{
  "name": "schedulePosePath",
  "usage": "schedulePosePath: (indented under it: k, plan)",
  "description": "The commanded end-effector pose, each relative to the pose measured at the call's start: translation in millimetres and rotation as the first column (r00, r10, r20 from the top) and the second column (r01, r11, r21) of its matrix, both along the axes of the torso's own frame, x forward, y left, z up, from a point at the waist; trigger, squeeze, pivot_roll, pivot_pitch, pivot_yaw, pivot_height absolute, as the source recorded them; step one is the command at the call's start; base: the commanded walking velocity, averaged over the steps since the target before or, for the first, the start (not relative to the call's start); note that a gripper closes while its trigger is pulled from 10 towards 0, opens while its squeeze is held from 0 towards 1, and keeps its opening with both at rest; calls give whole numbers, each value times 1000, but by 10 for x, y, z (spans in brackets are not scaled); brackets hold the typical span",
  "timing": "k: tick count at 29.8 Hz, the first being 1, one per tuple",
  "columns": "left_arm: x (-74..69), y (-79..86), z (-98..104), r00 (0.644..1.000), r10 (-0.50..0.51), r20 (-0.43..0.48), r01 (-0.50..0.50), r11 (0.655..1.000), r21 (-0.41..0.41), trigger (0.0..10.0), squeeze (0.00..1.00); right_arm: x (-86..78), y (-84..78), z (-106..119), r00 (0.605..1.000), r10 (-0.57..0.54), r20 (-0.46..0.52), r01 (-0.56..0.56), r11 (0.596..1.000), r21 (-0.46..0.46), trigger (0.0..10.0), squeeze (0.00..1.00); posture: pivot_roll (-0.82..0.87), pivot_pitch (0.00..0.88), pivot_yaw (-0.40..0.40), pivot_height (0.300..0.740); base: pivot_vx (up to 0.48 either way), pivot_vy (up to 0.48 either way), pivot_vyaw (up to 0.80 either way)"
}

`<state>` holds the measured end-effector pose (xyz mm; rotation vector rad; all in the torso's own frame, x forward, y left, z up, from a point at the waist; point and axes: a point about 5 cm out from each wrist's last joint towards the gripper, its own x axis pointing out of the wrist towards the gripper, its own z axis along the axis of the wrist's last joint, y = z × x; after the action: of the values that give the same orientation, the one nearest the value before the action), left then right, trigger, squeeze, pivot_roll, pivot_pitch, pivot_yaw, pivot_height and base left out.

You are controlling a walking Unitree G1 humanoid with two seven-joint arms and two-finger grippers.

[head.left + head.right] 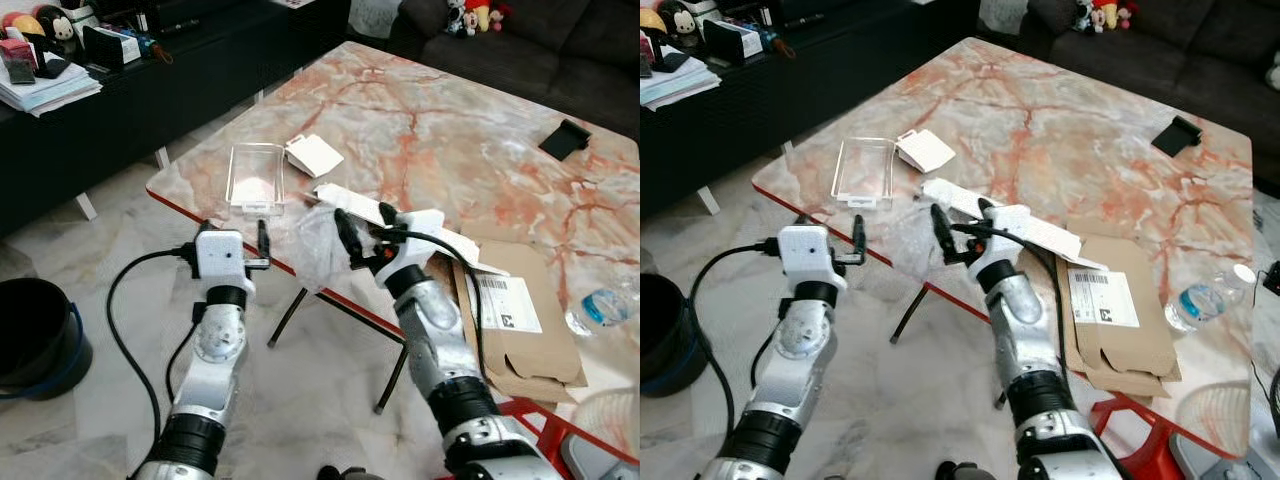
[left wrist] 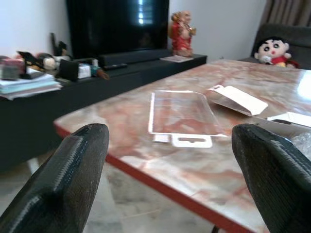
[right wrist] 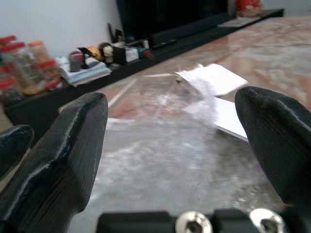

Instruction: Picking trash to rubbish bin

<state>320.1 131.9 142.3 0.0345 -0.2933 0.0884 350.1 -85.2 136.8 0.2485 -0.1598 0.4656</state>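
A crumpled clear plastic bag (image 1: 313, 247) hangs over the near edge of the marble table (image 1: 450, 140). My right gripper (image 1: 366, 224) is open just behind it, and the bag (image 3: 184, 141) lies between and ahead of the spread fingers (image 3: 63, 160). My left gripper (image 1: 236, 234) is open above the table's near-left edge, facing a clear plastic blister pack (image 2: 182, 114) that lies flat on the tabletop. A white card (image 1: 314, 154) and a long white wrapper (image 1: 352, 201) lie beside it. The black rubbish bin (image 1: 35, 335) stands on the floor to the far left.
Flattened cardboard with a label (image 1: 515, 310) and a water bottle (image 1: 600, 308) lie at the table's right. A black object (image 1: 564, 138) sits at the far side. A dark TV cabinet (image 1: 120, 110) with clutter runs along the left, and a sofa (image 1: 560, 50) stands behind.
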Motion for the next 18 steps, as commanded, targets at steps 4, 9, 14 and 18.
schedulePosePath:
  k: [4,9,14,18]
  plan:
    - [-17,-33,8,1000,-15,7,15,1000,10,10000,0,3,-68,38,1000,-14,13,14,1000,12,10000,0,8,141,-111,740,0,0,0]
    - [-19,-26,3,1000,-12,3,12,1000,15,10000,0,-2,-59,20,1000,-9,-1,9,1000,8,10000,0,1,146,-114,740,0,0,0]
    - [-16,-36,0,1000,-13,1,13,1000,23,10000,0,-15,26,7,1000,12,-10,-12,1000,3,10000,0,6,154,-117,740,0,0,0]
    - [-23,-15,0,1000,-7,-3,7,1000,26,10000,0,-41,90,-51,999,30,-38,-30,999,-12,10000,0,9,166,-123,740,0,0,0]
